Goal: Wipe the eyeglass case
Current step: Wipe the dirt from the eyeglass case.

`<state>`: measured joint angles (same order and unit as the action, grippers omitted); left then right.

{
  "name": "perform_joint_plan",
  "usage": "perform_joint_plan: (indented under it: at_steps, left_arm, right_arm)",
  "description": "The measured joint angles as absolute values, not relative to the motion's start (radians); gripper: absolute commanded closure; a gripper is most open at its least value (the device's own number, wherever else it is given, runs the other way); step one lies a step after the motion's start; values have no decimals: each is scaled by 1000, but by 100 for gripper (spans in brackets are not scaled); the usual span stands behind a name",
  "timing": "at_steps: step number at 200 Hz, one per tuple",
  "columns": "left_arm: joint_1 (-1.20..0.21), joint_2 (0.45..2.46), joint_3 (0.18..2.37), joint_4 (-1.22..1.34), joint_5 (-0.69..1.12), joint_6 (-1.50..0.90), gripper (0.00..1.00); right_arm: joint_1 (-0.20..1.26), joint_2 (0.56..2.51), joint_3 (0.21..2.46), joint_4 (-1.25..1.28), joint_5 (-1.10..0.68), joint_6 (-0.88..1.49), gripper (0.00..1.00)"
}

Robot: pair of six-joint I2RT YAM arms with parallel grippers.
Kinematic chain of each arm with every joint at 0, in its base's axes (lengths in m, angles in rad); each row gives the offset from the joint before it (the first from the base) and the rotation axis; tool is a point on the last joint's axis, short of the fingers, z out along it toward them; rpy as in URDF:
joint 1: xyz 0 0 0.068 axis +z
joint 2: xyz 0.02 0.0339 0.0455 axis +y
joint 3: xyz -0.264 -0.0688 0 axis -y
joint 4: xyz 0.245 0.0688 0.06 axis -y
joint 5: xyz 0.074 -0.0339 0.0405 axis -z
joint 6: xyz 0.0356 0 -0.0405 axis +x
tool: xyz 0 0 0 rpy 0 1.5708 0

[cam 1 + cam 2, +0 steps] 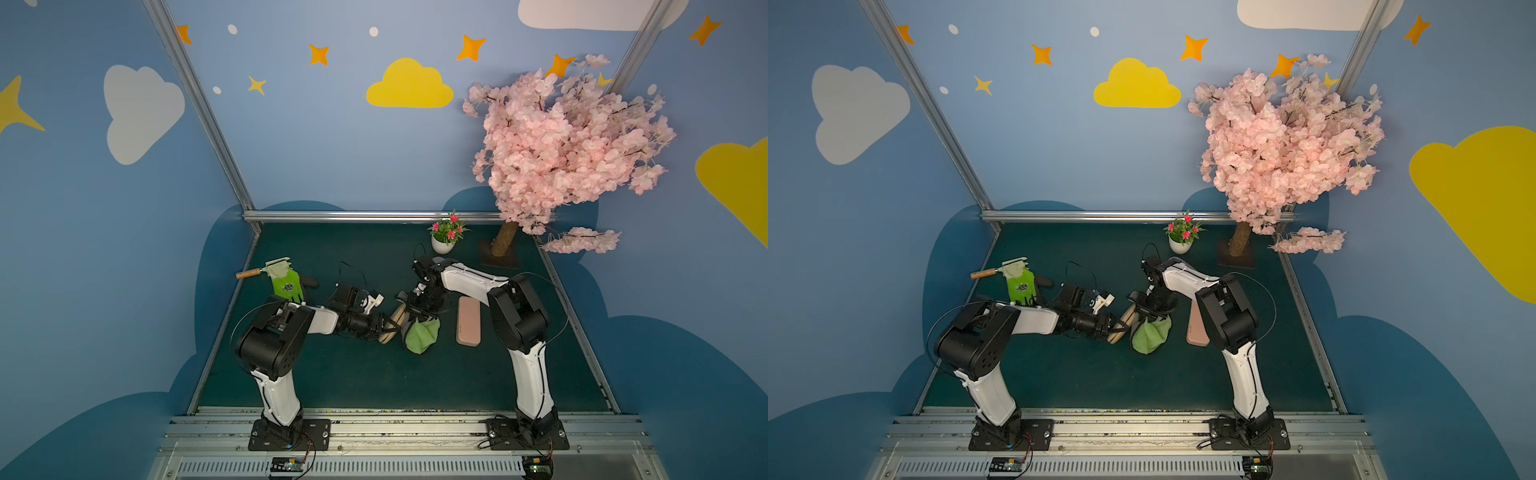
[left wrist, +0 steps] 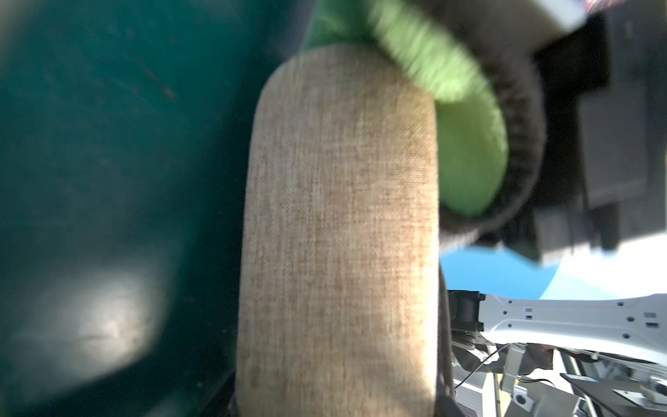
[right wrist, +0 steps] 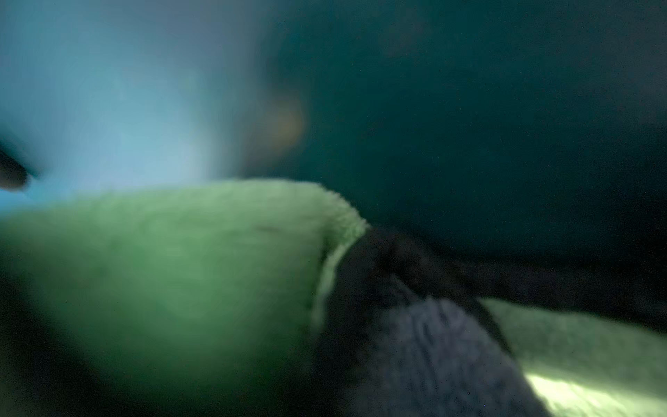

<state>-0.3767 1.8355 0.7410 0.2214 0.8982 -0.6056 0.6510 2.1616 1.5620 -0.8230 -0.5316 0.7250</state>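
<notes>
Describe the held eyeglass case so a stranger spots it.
On the dark green mat, look near the middle. The left gripper holds the eyeglass case against a green cloth. Unlike the pink case lying nearby, it is beige woven fabric.

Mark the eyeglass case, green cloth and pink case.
eyeglass case (image 2: 339, 231): left wrist view, middle of its tan fabric face.
green cloth (image 1: 422, 337): in a top view, middle of the hanging bunch.
pink case (image 1: 468, 320): in a top view, middle of its top face.
</notes>
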Motion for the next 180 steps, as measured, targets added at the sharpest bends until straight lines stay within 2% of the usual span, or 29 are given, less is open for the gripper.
perform_joint_plan:
  at_steps: [70,97,125,153,180]
  left_arm:
    - [-356,1887,755,232,987,-645,97]
    - [-348,1890,755,230,995,-639,97]
    - [-340,1890,756,234,997,-641,97]
    - [-343,1892,756,240,994,-647,97]
    - [-352,1895,765,260,962,-667,97]
  right_arm:
    - [709,2148,1547,-835,-639,757,100]
    - [714,2128,1439,-717,-756,843,100]
    - [716,2099,1385,-625,-795,899,100]
    - [706,2102,1409,-693,-795,855,100]
    - [637,2119,1508,-809,-752,774,100]
